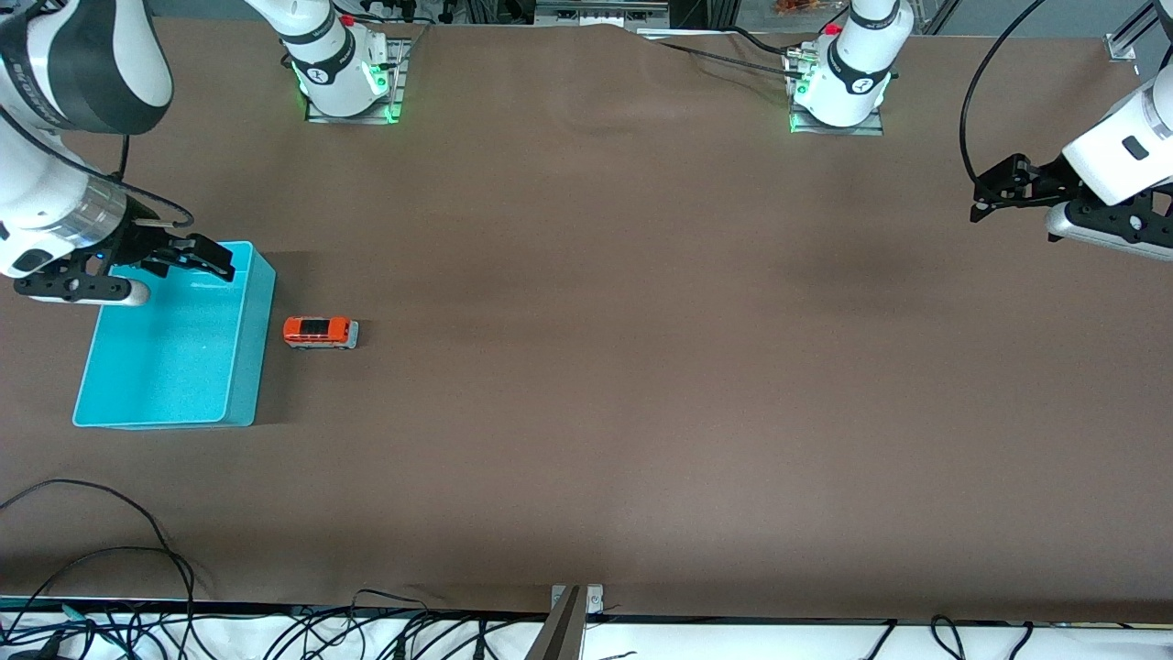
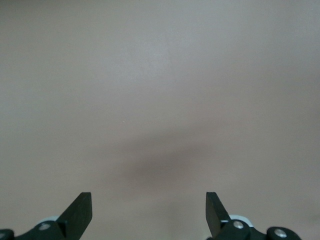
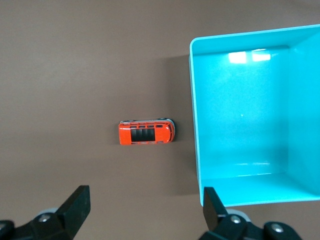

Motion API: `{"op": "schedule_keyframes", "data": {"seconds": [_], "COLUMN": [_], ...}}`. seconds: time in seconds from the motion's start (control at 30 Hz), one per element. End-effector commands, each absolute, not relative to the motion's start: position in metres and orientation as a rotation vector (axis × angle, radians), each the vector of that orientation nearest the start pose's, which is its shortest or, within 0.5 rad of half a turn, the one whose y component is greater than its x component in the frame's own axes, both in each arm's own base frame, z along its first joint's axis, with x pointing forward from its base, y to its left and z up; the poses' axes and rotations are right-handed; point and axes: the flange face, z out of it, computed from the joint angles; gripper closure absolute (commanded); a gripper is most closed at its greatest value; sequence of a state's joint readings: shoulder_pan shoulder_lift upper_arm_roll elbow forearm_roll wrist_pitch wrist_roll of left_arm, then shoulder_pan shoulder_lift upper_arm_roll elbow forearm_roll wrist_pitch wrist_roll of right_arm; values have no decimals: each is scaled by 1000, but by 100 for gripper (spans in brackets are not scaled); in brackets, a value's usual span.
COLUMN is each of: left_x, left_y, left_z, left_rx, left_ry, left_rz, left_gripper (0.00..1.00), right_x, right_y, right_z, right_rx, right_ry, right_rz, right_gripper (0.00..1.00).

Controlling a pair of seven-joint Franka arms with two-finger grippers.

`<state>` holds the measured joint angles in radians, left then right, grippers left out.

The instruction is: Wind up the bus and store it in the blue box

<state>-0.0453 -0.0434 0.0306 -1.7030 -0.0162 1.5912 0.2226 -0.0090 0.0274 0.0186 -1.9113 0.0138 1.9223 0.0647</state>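
The bus (image 1: pixel 320 332) is a small orange-red toy van standing on the brown table beside the blue box (image 1: pixel 261 321), on the side toward the left arm's end. It also shows in the right wrist view (image 3: pixel 146 132), next to the box's rim (image 3: pixel 194 125). The box is empty. My right gripper (image 1: pixel 206 259) is open and empty, in the air over the box's edge nearest the robots' bases; in its wrist view (image 3: pixel 145 205) the jaws stand wide apart. My left gripper (image 1: pixel 982 200) is open and empty, waiting over bare table at the left arm's end (image 2: pixel 149 210).
Both arm bases (image 1: pixel 344 78) (image 1: pixel 843 82) stand along the table's edge farthest from the front camera. Loose black cables (image 1: pixel 110 559) and a metal bracket (image 1: pixel 577 600) lie along the edge nearest to it. Brown cloth covers the table.
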Motion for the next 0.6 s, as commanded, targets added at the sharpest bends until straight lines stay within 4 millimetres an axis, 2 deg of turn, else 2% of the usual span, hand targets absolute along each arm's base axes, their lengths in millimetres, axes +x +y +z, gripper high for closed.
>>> {"op": "schedule_keyframes", "data": {"seconds": [0.0, 0.13, 0.23, 0.3, 0.37, 0.47, 0.57], "left_x": [533, 532, 536, 535, 536, 538, 537], "left_y": [-7, 2, -10, -24, -25, -23, -4], "left_z": [601, 604, 603, 609, 609, 622, 623], "left_rx": [-3119, -3081, -2937, -2872, -2868, -2911, -3022], "left_ry": [330, 321, 364, 404, 405, 379, 328], "left_rz": [104, 116, 131, 117, 116, 75, 78], "left_gripper": [0, 0, 0, 0, 0, 0, 0], "right_x": [555, 555, 556, 555, 552, 552, 549], "right_y": [11, 19, 22, 31, 36, 36, 36], "right_z": [454, 432, 414, 402, 391, 377, 360], "right_rx": [-3134, -3134, -3130, -3127, -3126, -3125, -3128], "right_ry": [95, 96, 167, 182, 180, 184, 181], "right_rz": [-9, -7, -21, -39, -37, -25, 28], "right_gripper": [0, 0, 0, 0, 0, 0, 0]}}
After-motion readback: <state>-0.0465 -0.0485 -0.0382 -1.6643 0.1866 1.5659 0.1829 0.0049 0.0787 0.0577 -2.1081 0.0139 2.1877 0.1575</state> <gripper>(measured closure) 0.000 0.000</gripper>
